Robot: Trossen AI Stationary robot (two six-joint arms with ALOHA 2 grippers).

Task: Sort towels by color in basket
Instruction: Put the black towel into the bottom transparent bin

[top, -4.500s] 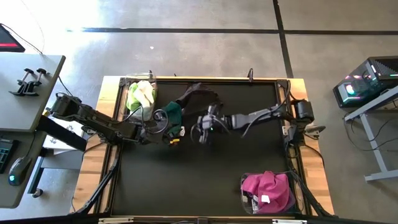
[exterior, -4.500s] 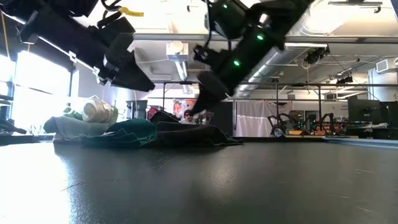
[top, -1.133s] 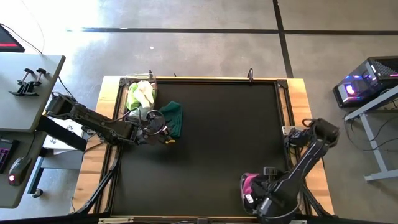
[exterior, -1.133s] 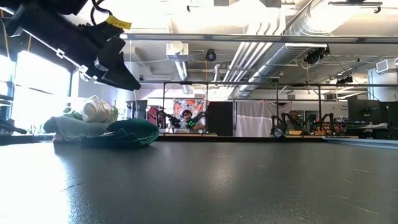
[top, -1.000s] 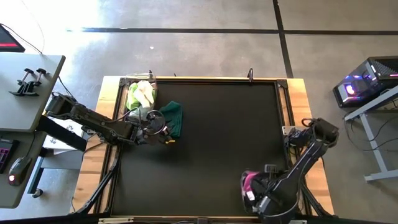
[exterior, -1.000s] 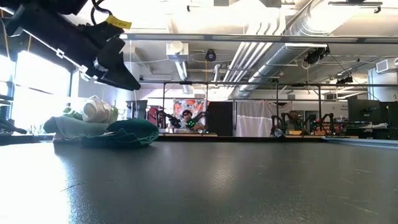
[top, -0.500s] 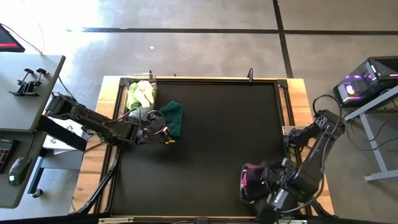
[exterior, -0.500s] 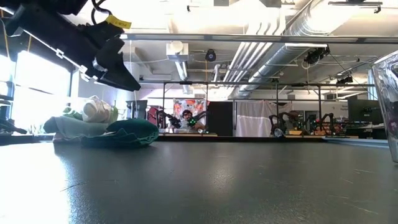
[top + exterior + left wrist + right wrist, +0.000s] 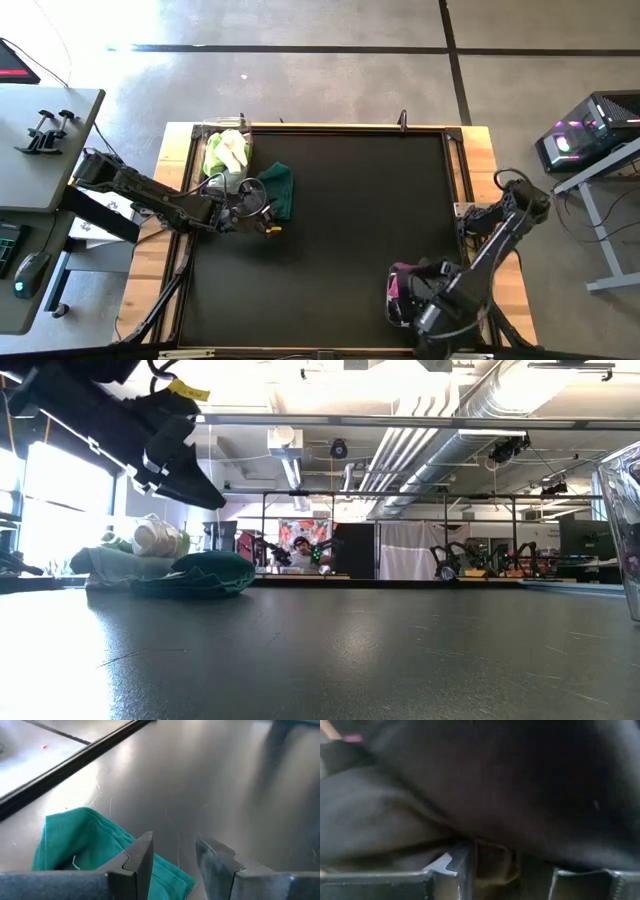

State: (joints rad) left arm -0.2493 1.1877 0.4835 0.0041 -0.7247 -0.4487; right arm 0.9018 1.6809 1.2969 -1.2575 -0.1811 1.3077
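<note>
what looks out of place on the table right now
One dark teal-green towel lies loose on the black mat, outside the clear basket of lime and cream towels beside it. The left end effector, jaws open and empty, hovers at its edge. Nothing looks spilled or damaged.

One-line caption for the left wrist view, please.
Open left gripper hovers above the black table, its fingers empty, with a folded dark teal-green towel lying just beside it.

A smooth black counter [image 9: 350,650] is throwing back a dull sheen at the low view's bottom, while a soft, folded teal-green cloth towel [image 9: 95,842] is lying matt at the left wrist view's lower left.
</note>
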